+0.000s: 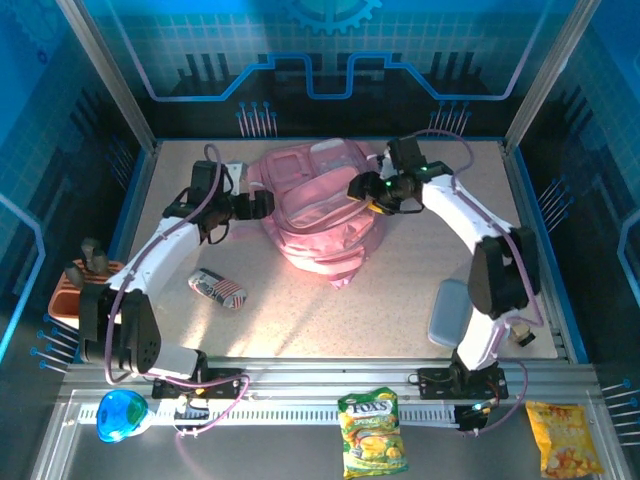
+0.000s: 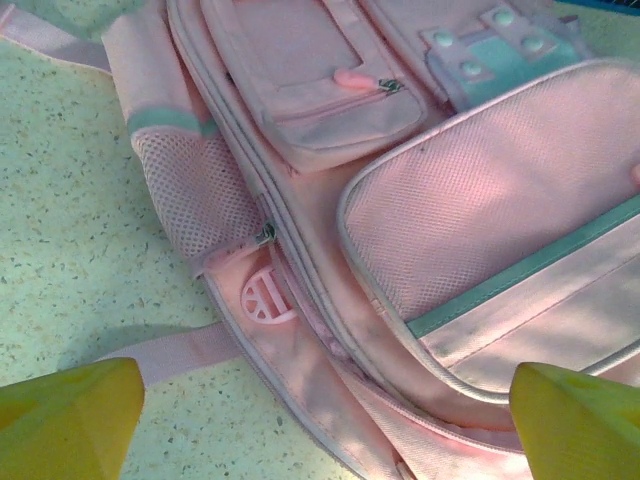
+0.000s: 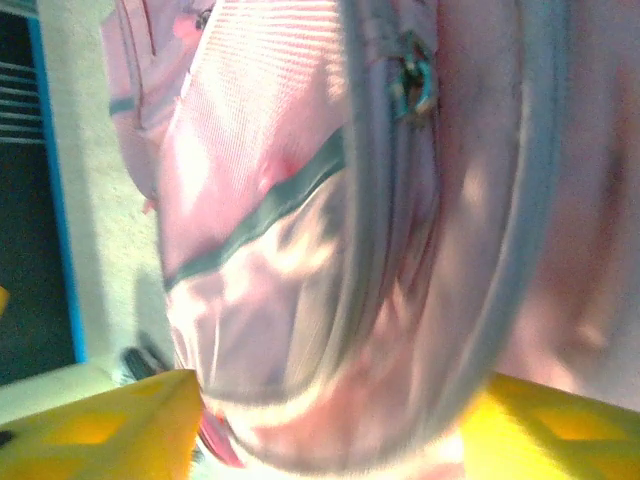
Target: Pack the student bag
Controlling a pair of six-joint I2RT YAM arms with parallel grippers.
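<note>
The student bag is a large pink backpack lying in the middle of the table, with front pockets and a pale top panel. My left gripper is at its left side. In the left wrist view the left gripper is open, its yellow fingertips far apart over the bag's lower seam and strap, gripping nothing. My right gripper is at the bag's upper right edge. In the blurred right wrist view the right gripper has its yellow fingers spread wide, with bag fabric bulging between them.
A striped pouch lies on the table in front of the left arm. An orange tray sits at the left edge and a grey-blue flat item at the right. On the near ledge are a blue object, a green sweets packet and a yellow snack packet.
</note>
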